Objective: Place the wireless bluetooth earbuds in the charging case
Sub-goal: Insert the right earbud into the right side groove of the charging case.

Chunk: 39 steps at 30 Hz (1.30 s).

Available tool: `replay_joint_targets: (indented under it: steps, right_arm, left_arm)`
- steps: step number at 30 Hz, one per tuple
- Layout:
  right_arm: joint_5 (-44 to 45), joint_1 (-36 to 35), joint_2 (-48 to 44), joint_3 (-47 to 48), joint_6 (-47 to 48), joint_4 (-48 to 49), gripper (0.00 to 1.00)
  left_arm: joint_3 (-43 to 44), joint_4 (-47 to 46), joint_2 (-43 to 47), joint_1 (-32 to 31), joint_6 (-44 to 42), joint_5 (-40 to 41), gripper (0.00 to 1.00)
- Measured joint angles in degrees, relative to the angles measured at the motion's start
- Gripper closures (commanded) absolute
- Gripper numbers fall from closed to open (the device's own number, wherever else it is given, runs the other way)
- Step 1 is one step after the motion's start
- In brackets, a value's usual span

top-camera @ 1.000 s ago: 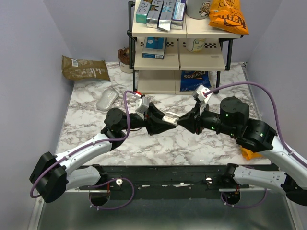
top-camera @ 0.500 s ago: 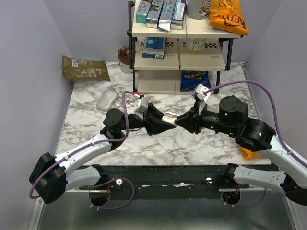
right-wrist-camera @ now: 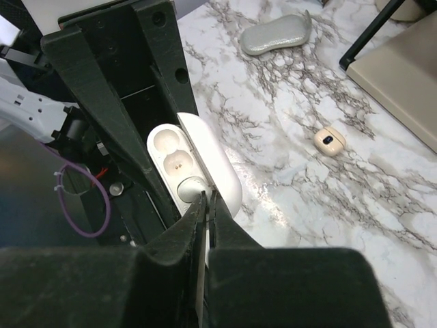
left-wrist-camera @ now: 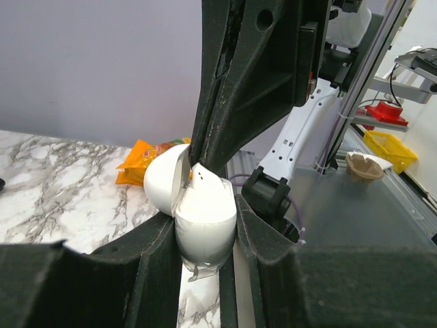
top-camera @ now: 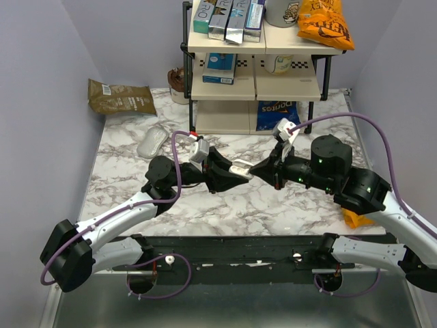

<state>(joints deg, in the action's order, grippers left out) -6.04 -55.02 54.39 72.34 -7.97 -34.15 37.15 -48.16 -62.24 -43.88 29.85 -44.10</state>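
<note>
The charging case (left-wrist-camera: 203,208), white and oval, is clamped upright between my left gripper's (left-wrist-camera: 206,229) fingers, its lid (left-wrist-camera: 162,183) hinged open. In the top view the case (top-camera: 241,168) hangs above the table's middle, where the left gripper (top-camera: 234,172) and right gripper (top-camera: 257,171) meet tip to tip. In the right wrist view two of its wells (right-wrist-camera: 176,162) are bare and a pale rounded earbud (right-wrist-camera: 191,186) sits in the nearest. My right gripper (right-wrist-camera: 207,199) is shut, its tips against that earbud. A second, beige earbud (right-wrist-camera: 329,141) lies loose on the marble.
A grey-white glasses case (top-camera: 152,143) lies at the back left, near a brown bag (top-camera: 121,96). A three-level shelf rack (top-camera: 254,85) with boxes and snack bags fills the back. An orange packet (top-camera: 355,219) lies under the right arm.
The right gripper's jaws have closed to a thin slit at the case's near well. Both arms have stayed almost where they were.
</note>
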Motion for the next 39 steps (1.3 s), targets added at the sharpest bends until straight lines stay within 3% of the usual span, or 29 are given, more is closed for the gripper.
replay_joint_targets:
  steps: [16, 39]
  right_arm:
    - [-2.95, 0.35, 0.37, 1.36, 0.63, -0.28, 0.99]
    - [-4.63, 0.22, -0.98, 1.38, 0.26, -0.04, 0.99]
  left_arm:
    - [0.0, -0.17, 1.11, -0.02, -0.37, -0.02, 1.0]
    - [0.0, 1.55, 0.48, -0.13, -1.79, 2.47, 1.0]
